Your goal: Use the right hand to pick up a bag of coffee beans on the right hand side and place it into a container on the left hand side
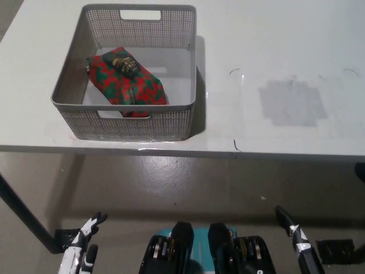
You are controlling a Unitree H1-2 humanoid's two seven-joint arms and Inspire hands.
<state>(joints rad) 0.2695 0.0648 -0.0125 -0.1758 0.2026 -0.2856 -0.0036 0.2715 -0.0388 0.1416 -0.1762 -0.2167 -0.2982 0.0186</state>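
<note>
Head view, looking steeply down: grey perforated plastic basket with cut-out handles on the left part of a white table. Red-and-green patterned coffee bean bag lying flat inside the basket, slanted across the basket floor, dark label near its upper end, lower end against the near wall. Grey taped rectangle on the tabletop well to the right of the basket, bare. White left hand low at bottom left, below the table edge, over the floor, fingers apart, holding nothing. Black right hand low at bottom right, mostly cut off by the picture's edge; finger state cannot be told.
</note>
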